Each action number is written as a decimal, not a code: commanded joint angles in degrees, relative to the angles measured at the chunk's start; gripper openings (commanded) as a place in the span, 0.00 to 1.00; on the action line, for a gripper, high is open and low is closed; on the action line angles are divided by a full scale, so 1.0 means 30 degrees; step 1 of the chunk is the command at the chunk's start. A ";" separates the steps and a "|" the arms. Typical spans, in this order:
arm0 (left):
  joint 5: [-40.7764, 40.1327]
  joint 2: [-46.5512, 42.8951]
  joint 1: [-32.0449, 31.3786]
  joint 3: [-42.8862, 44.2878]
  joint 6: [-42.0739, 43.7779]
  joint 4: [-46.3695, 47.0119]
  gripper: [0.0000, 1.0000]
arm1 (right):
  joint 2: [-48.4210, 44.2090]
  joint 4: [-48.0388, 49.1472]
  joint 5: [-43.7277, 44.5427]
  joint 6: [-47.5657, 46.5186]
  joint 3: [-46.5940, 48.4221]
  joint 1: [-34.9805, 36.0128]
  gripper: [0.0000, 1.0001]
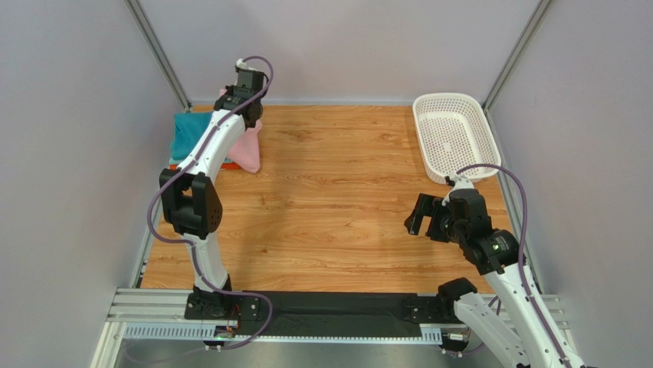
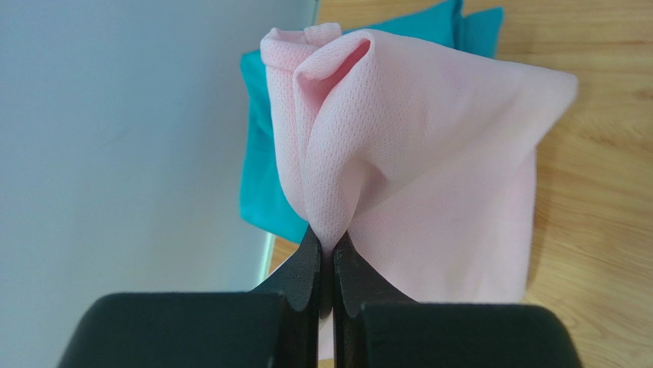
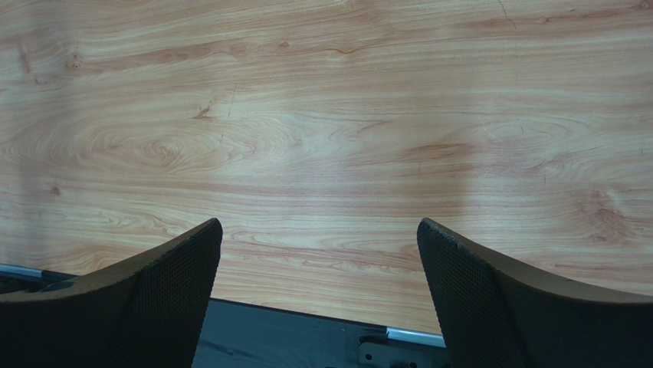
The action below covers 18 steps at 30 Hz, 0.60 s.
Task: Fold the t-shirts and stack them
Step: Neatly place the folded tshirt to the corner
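Observation:
A light pink t-shirt (image 2: 429, 153) hangs in a bunched fold from my left gripper (image 2: 330, 244), which is shut on its fabric at the far left of the table. In the top view the pink t-shirt (image 1: 247, 150) droops beside a teal t-shirt (image 1: 186, 136), with an orange edge (image 1: 227, 164) showing under them. The teal t-shirt (image 2: 264, 184) lies behind the pink one in the left wrist view. My right gripper (image 3: 319, 239) stands open over bare wood at the near right, holding nothing; in the top view the right gripper (image 1: 422, 215) sits well away from the shirts.
A white perforated basket (image 1: 452, 136) stands at the far right, nothing visible inside it. Grey walls enclose the table on the left, back and right. A black strip and metal rail (image 1: 337, 314) run along the near edge by the arm bases.

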 commanded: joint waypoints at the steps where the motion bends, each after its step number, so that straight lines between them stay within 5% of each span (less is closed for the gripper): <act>1: -0.0767 -0.0227 0.0631 0.1766 0.2331 0.0793 0.00 | 0.0134 0.0678 0.0627 0.0020 -0.0095 0.0008 1.00; 10: 0.0376 -0.1545 0.0749 0.2853 0.2626 0.0820 0.00 | 0.0281 0.0620 0.0831 -0.0010 -0.0065 -0.0021 1.00; 18: -0.1171 -0.0203 0.1101 0.5631 0.1662 0.0208 0.00 | 0.0252 0.0649 0.1006 0.0019 -0.0095 0.0008 1.00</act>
